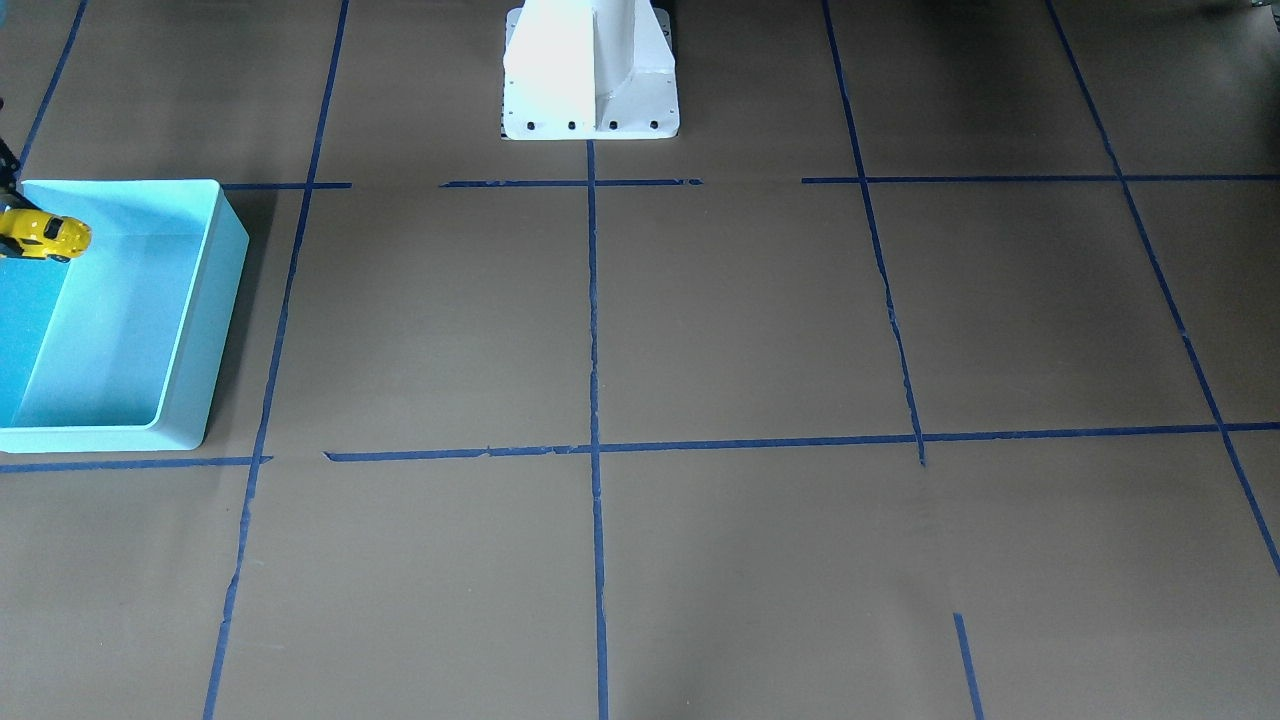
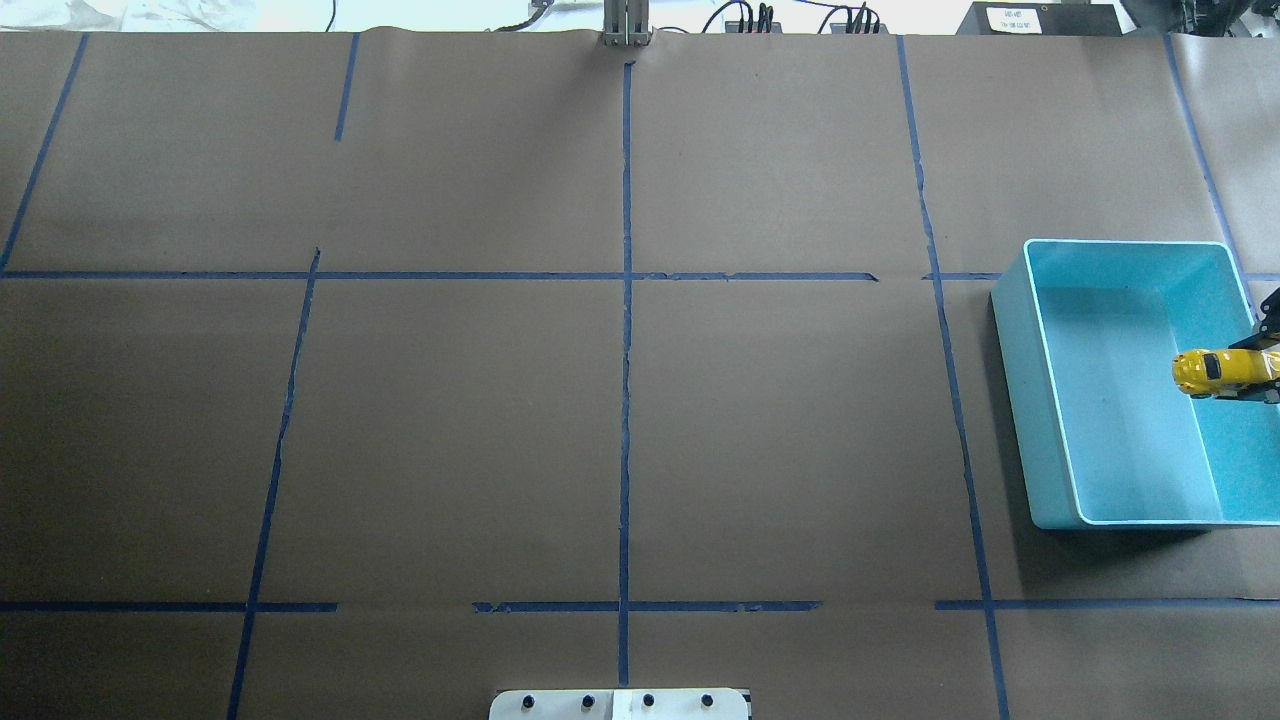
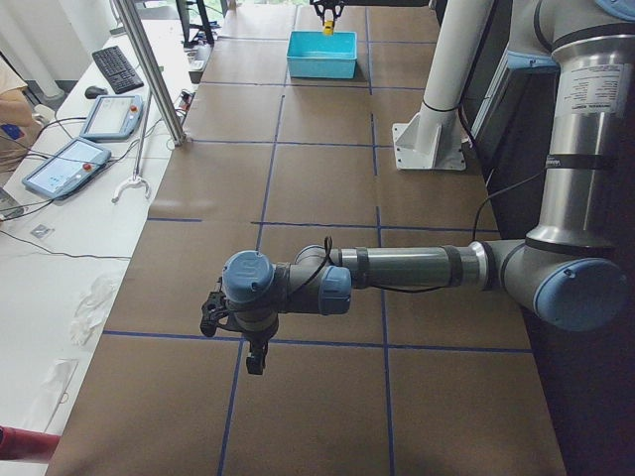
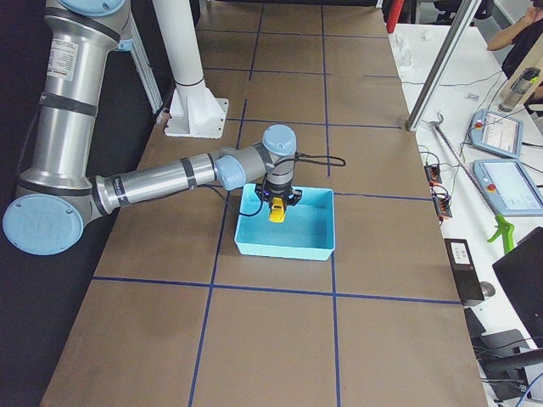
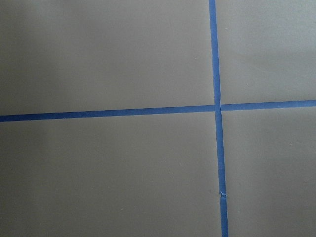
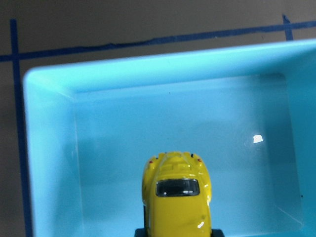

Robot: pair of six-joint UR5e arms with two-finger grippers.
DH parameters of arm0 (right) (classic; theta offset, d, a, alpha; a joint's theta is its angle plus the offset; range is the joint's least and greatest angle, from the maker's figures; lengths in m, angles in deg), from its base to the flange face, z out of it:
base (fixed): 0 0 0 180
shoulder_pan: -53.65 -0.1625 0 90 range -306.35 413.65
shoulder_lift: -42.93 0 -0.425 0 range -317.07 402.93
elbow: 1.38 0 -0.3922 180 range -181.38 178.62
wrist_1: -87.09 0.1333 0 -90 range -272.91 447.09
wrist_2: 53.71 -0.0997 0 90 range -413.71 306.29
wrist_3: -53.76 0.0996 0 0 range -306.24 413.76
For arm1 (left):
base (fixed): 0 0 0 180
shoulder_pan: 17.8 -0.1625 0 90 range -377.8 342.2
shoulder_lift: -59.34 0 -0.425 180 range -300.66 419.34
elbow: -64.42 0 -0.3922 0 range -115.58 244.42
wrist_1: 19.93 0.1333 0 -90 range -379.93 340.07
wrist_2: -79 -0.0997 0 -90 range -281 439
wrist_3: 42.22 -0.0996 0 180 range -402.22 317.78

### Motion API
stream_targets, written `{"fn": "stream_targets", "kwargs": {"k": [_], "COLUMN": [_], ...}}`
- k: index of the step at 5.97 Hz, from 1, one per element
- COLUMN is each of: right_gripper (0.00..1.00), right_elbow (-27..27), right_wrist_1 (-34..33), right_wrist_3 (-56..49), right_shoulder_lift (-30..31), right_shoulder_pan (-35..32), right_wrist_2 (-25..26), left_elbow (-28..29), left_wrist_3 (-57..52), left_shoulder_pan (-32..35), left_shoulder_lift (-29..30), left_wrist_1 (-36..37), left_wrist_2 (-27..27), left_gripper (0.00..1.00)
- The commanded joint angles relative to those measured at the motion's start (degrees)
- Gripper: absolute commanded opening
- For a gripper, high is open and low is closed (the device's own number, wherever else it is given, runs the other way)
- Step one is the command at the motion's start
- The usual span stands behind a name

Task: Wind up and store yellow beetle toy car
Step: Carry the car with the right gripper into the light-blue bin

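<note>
Right tool [image 2: 1262,368] is clamped on the yellow beetle toy car [image 6: 176,197] above the turquoise bin [image 6: 49,148], so letting go this high could bounce it over the wall.

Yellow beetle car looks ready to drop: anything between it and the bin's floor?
Nothing; the right wrist view shows the bin floor bare beneath the yellow beetle car.

I'm working in what looks like a robotics lab: a table [image 2: 450,430] papered brown and gridded with blue tape [image 2: 625,400], a white mounting pedestal [image 1: 590,70], grey industrial arms [image 3: 397,268], and a side bench [image 3: 60,263] holding what I take to be teach pendants [image 3: 60,167] and a keyboard [image 3: 117,67].
</note>
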Motion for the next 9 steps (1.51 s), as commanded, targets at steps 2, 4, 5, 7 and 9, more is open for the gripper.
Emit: {"fn": "stream_targets", "kwargs": {"k": [2,4,5,7,9], "right_gripper": [0.0,0.0,0.0,0.0,0.03], "right_elbow": [8.8,13.1,13.5,15.8,16.6], "right_wrist_1": [10.1,16.7,16.8,16.9,16.9], "right_wrist_3": [5.1,10.3,10.8,11.0,11.1], "right_shoulder_lift": [-3.1,-4.1,-4.7,-6.8,-7.8], "right_shoulder_pan": [5.2,10.2,10.8,12.1,12.4], "right_wrist_2": [1.8,4.5,4.5,4.4,4.5], "left_elbow": [0.0,0.0,-0.1,0.0,-0.1], "left_wrist_3": [-0.1,-0.1,-0.1,-0.1,-0.2], "left_shoulder_pan": [0.0,0.0,0.0,0.0,0.0], "left_shoulder_lift": [0.0,0.2,0.3,0.2,0.2], "left_wrist_1": [-0.1,-0.2,-0.2,-0.2,-0.2], "left_wrist_2": [-0.1,-0.1,-0.1,-0.1,-0.1], "left_gripper": [1.0,1.0,1.0,1.0,1.0]}}
